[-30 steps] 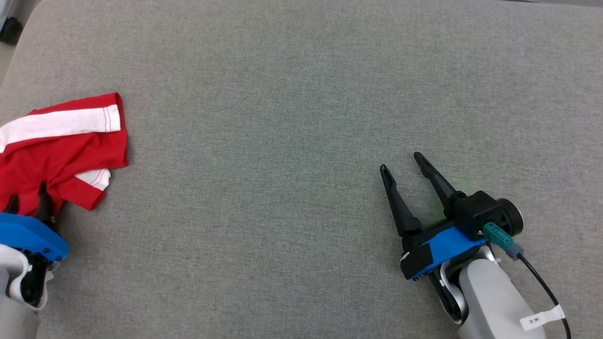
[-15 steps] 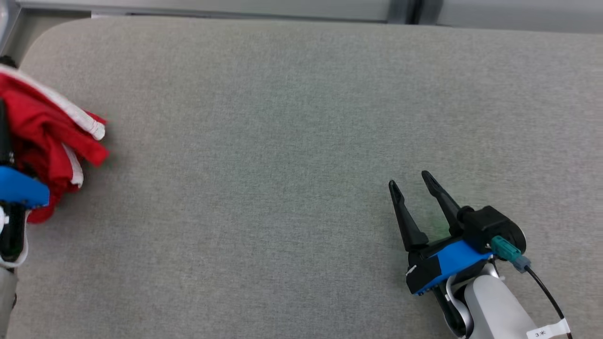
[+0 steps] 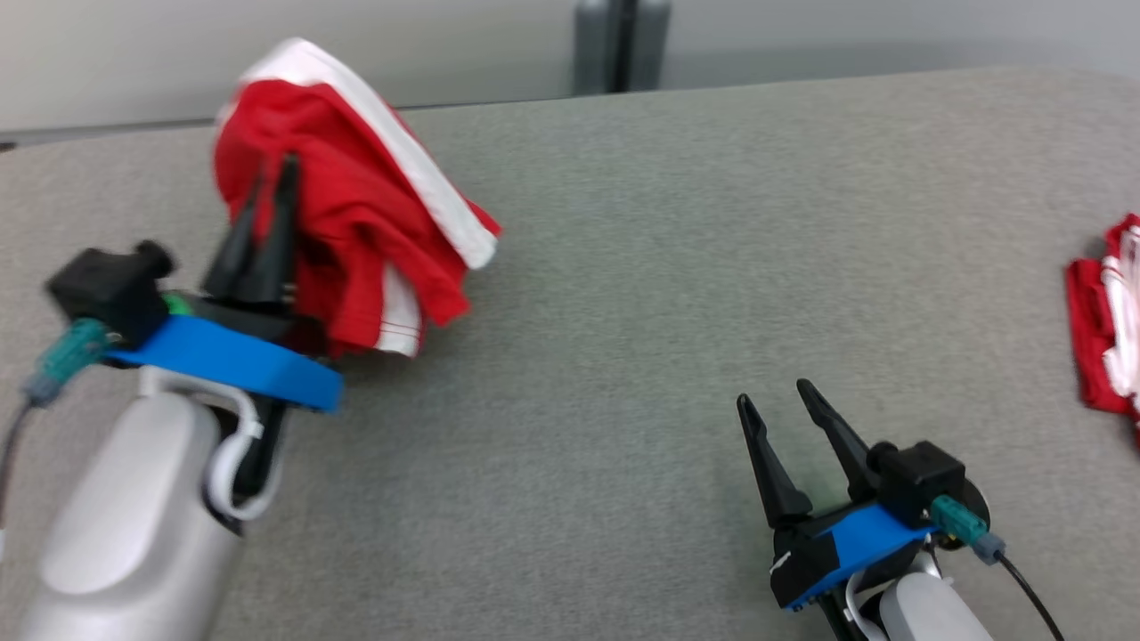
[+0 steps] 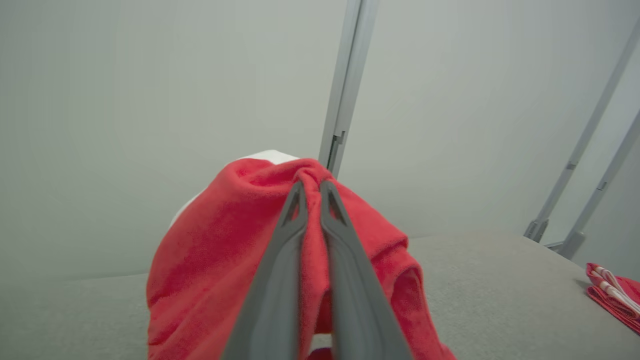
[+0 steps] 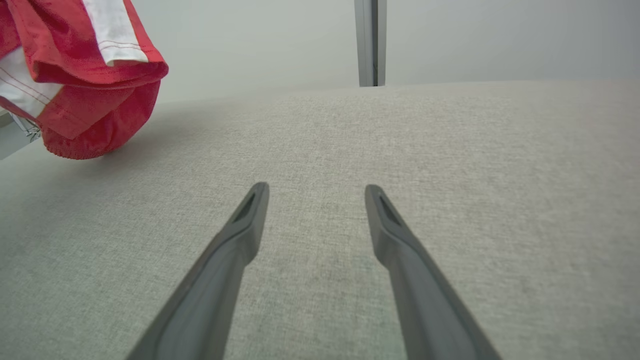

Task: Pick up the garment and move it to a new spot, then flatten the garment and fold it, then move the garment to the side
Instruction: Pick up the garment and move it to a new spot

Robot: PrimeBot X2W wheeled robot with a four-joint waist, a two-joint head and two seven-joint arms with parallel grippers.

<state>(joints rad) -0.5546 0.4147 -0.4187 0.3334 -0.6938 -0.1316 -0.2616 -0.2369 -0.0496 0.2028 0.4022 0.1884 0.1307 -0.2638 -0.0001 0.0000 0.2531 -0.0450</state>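
Left pincer (image 4: 312, 186) clamped tight on the red garment (image 3: 356, 205) with white stripes. The cloth is bunched and draped over its fingers, up above the far left of the grey bench (image 3: 623, 267). Right pincer (image 3: 773, 393) has its fingers spread apart and empty, low over the bench's near right. Second red-and-white cloth (image 3: 1104, 338) lies folded at the bench's right edge.

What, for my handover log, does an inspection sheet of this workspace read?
Surface: grey fabric table, flat.
Job's things: red garment, bunched, hanging from the left end effector.
Clutter: folded red-white cloth at the table's right edge.
End effectors: left end effector shut on garment; right end effector open, holding nothing.
Cables: black cable at right wrist.
Surroundings: pale wall, grey post behind.
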